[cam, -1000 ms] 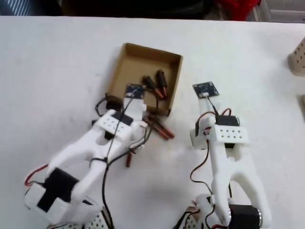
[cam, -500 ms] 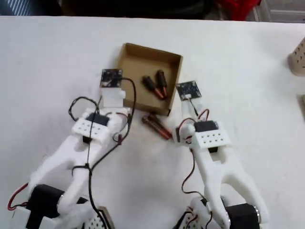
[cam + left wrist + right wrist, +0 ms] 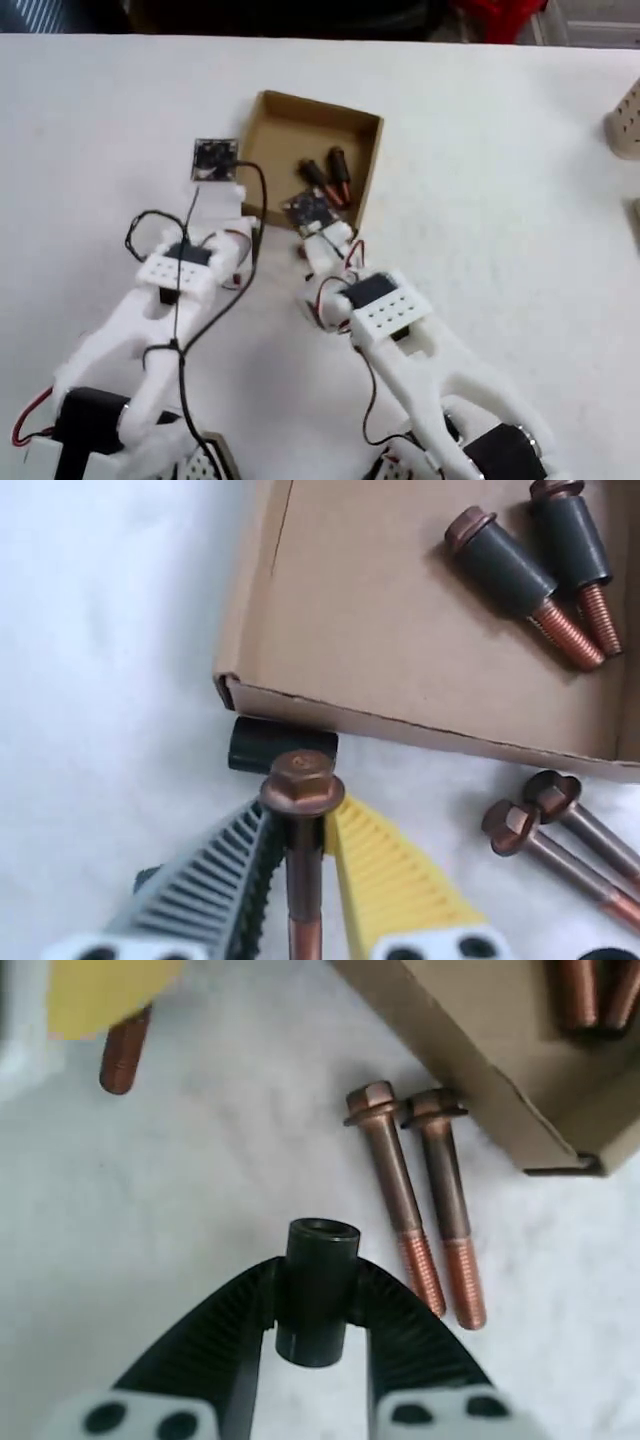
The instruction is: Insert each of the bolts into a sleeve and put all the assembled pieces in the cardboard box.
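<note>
I have the left gripper [image 3: 300,852] pinching a bolt [image 3: 303,785] and the right gripper [image 3: 318,1312] pinching a sleeve [image 3: 320,1252] with its open end outward, both just near of the cardboard box [image 3: 290,145] (two finished pieces [image 3: 510,575] already inside), ready, I judge, for mating.

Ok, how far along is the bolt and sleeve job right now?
Done: two sleeved bolts lie in the cardboard box. In hand: the left pincer grips a bolt, the right pincer a black sleeve, not yet joined. Remaining: two bare bolts and a spare sleeve lie on the table beside the box.
</note>
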Available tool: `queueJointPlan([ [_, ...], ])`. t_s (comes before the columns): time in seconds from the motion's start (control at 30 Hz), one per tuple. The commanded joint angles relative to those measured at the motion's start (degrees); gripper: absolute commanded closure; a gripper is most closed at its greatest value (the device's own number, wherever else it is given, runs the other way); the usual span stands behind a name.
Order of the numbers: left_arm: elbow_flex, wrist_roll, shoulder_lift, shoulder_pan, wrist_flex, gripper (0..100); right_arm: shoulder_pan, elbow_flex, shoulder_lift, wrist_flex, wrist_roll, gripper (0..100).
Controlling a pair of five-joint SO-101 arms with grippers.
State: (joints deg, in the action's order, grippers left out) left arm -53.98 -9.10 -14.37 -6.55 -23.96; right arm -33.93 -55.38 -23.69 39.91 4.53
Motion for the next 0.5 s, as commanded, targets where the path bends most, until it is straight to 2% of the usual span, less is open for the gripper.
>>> queueJointPlan([
  [0.0, 0.8, 2.5, -2.9, 0.6, 1.4, 98, -0.7, 0.4, -0.9, -4.9, -0.9, 98.1],
  [0.13, 0.7, 2.5, -4.6, 0.6, 1.4, 98, -1.5, -4.8, -3.6, -10.7, -1.0, 98.1],
  [0.33, 0.4, 2.4, -7.1, 3.6, 1.4, 98, -1.7, -15.7, -19.0, -21.1, -1.4, 98.1],
  [0.47, 0.5, 2.4, -7.1, 4.0, 1.4, 98, -1.8, -21.5, -26.3, -28.0, -9.9, 98.1],
])
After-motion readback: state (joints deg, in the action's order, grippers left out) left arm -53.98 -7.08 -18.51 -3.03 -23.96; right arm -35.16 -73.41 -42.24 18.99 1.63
